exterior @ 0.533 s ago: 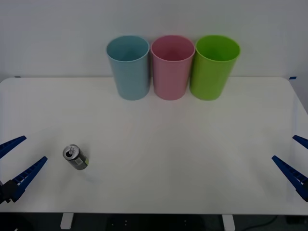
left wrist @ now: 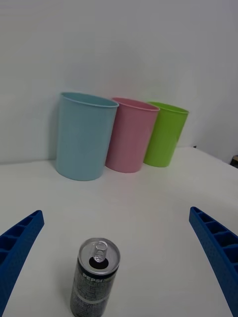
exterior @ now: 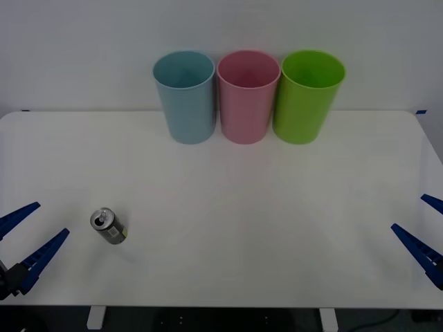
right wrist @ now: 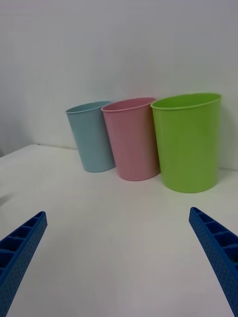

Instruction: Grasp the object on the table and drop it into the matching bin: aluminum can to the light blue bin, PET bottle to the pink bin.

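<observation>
A: Can (exterior: 109,226) stands on the table (exterior: 228,207), front left, just beside the left gripper (exterior: 28,238), which is spread wide; the right gripper (exterior: 423,232) is wide too.

B: From the left wrist, the can (left wrist: 95,277) sits between the fingers (left wrist: 20,247), untouched; the blue bin (left wrist: 83,136) is well behind

The can (left wrist: 95,277) looks like metal. Its top is shiny silver, and its dark side has a dull, crackly print. The worktop (exterior: 277,207) is white, smooth and a little glossy. The light blue bin (exterior: 185,97), the pink bin (exterior: 248,97) and the green bin (exterior: 307,97) look like smooth plastic with a soft shine. The left claw (exterior: 24,238), at 8 o'clock on the worktop, and the right claw (exterior: 432,232), at 4 o'clock, have blue plastic fingers (left wrist: 218,252) that are rough, with ribs and tiny bumps.
</observation>
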Motion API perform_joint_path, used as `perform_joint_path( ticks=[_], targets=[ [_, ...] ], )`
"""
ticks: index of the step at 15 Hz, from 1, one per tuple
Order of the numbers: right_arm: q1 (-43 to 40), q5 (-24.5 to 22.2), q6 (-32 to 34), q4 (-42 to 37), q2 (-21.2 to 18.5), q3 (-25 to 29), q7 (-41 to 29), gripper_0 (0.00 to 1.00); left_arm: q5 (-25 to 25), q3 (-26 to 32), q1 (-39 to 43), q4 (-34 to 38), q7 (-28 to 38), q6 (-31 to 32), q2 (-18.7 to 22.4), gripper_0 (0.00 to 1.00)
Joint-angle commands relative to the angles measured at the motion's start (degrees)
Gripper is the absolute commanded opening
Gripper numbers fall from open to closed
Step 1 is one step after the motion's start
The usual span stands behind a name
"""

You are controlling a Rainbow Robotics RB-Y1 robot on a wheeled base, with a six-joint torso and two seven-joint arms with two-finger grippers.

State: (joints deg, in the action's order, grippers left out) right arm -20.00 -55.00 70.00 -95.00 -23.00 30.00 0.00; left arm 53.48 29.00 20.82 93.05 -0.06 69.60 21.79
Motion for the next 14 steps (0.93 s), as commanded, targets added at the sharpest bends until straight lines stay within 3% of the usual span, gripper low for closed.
perform_joint_path(
  ticks=[1,7,14],
  targets=[
    [0.0,0.0,0.0,0.0,0.0,0.0,0.0,1.0,-0.22,0.27,0.98,-0.07,-0.46,-0.96,0.01,1.0],
    [0.0,0.0,0.0,0.0,0.0,0.0,0.0,1.0,0.22,-1.05,1.33,-3.41,-4.68,-4.13,0.01,1.0],
    [0.0,0.0,0.0,0.0,0.0,0.0,0.0,1.0,8.48,-1.31,0.98,-4.55,-8.64,-7.38,0.19,1.0]
  ],
)
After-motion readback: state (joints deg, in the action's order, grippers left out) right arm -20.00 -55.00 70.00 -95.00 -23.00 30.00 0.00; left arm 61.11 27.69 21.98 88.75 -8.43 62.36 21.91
